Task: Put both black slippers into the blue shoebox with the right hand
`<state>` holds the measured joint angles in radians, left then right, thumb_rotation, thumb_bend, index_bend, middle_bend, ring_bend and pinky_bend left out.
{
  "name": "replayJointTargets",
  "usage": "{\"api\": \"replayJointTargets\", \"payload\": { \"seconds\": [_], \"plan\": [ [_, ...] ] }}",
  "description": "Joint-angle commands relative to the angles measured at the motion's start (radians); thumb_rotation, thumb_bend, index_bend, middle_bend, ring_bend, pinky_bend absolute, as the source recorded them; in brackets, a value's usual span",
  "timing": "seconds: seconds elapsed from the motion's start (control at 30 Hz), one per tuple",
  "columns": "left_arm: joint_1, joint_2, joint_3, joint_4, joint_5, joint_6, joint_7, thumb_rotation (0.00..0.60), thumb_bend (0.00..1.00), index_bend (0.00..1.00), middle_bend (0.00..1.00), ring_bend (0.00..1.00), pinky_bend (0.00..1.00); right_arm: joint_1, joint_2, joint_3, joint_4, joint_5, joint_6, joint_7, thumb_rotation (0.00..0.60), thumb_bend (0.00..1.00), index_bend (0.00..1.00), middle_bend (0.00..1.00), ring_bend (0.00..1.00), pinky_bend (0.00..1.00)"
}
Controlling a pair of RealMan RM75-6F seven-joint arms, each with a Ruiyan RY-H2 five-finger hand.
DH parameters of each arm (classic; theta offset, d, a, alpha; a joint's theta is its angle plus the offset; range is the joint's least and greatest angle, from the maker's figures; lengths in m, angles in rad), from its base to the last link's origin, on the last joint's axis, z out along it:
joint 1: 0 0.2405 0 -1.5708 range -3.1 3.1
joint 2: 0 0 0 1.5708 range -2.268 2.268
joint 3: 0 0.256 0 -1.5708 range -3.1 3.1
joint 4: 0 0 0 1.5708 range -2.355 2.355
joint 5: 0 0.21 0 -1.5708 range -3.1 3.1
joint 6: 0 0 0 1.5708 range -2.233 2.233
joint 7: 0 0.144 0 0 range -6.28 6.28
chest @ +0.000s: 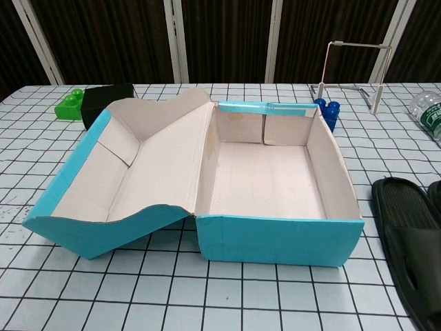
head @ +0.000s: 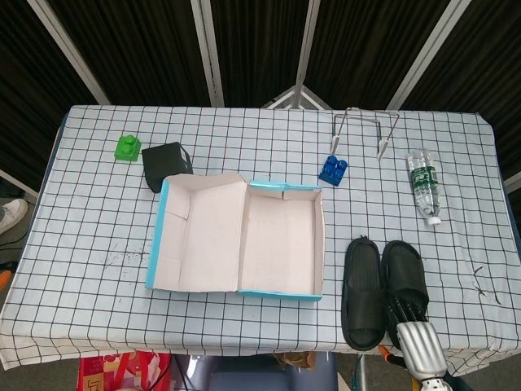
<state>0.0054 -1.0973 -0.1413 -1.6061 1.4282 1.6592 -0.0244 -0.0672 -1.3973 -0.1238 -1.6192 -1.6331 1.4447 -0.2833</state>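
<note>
Two black slippers lie side by side on the checked cloth right of the box: one (head: 363,292) nearer the box, the other (head: 404,275) further right. The blue shoebox (head: 319,244) stands open, its inside bare, with its lid (head: 199,236) folded out to the left. My right hand (head: 412,332) is at the table's front edge with its dark fingers (head: 402,309) stretched over the heel end of the right-hand slipper; nothing is plainly gripped. In the chest view the shoebox (chest: 275,240) fills the middle and one slipper (chest: 406,238) shows at the right edge; neither hand shows there.
A black box (head: 167,164) and a green block (head: 126,147) sit behind the lid. A blue block (head: 333,169), a wire stand (head: 364,129) and a water bottle (head: 424,184) lie at the back right. The slippers' near ends reach close to the table's front edge.
</note>
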Motion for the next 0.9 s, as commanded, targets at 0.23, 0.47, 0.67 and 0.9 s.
{"api": "replayJointTargets", "payload": {
  "seconds": [0.23,0.47,0.67,0.9],
  "plan": [
    [-0.003,-0.002,0.001,-0.003,-0.001,-0.007,0.011,0.600,0.04,0.19,0.03,0.00,0.04,0.015,-0.049,0.041,0.017,0.021,-0.002,-0.046,0.600,0.20,0.20,0.08,0.10,0.15],
    [-0.004,-0.001,0.000,-0.004,-0.006,-0.011,0.016,0.600,0.04,0.19,0.03,0.00,0.04,0.014,-0.074,0.052,0.034,0.036,0.004,-0.056,0.600,0.20,0.20,0.08,0.09,0.14],
    [-0.003,-0.001,0.001,-0.007,-0.006,-0.012,0.022,0.600,0.04,0.19,0.03,0.00,0.04,0.019,-0.089,0.051,0.042,0.037,-0.002,-0.049,0.600,0.20,0.20,0.07,0.09,0.14],
    [-0.005,-0.001,0.001,-0.009,-0.008,-0.016,0.026,0.600,0.04,0.19,0.03,0.00,0.04,0.027,-0.106,0.052,0.045,0.023,0.000,-0.062,0.600,0.20,0.20,0.07,0.09,0.14]
  ]
}}
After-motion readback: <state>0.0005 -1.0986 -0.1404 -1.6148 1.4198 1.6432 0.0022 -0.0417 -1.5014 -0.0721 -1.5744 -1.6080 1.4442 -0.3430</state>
